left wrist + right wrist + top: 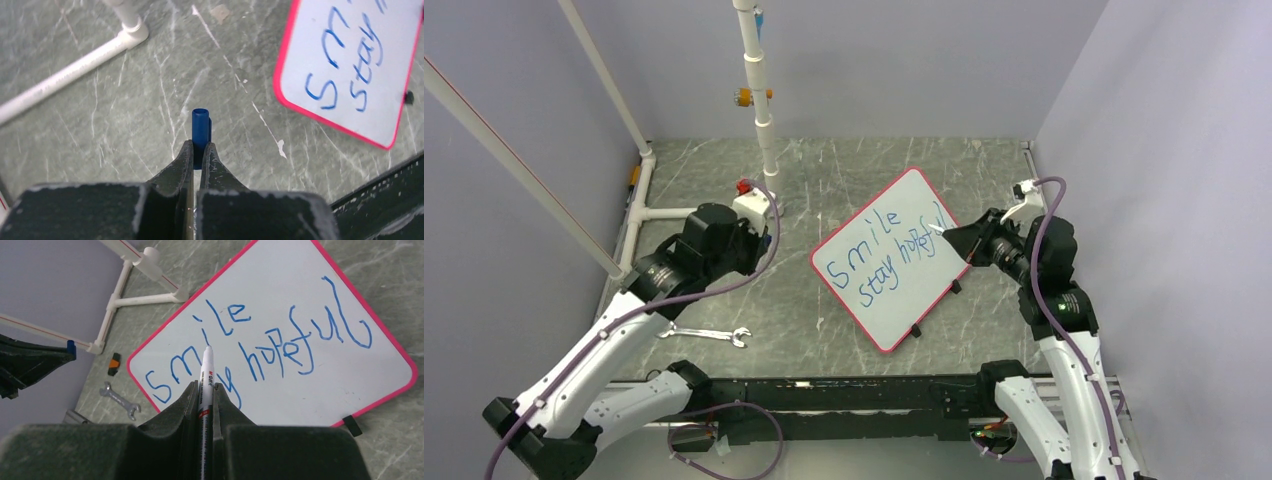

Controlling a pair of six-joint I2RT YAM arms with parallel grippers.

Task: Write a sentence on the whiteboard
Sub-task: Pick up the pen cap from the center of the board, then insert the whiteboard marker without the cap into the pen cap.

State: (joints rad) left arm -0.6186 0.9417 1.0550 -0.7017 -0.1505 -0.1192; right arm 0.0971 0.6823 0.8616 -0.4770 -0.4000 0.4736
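Observation:
The whiteboard (889, 258), white with a red rim, lies tilted on the table; it also shows in the left wrist view (350, 65) and the right wrist view (280, 330). The sentence (894, 255) in blue reads "Smile stay hopeful" in two lines (280, 345). My right gripper (204, 390) is shut on a white marker (206, 375), its tip raised over the board near its right edge (939, 230). My left gripper (200, 150) is shut on the blue marker cap (200, 125) above bare table left of the board (759, 215).
A silver wrench (709, 334) lies near the front left; it also shows in the right wrist view (120, 400). White pipe frame (764, 110) stands at the back and left. A small orange and black object (114, 363) lies by the pipe.

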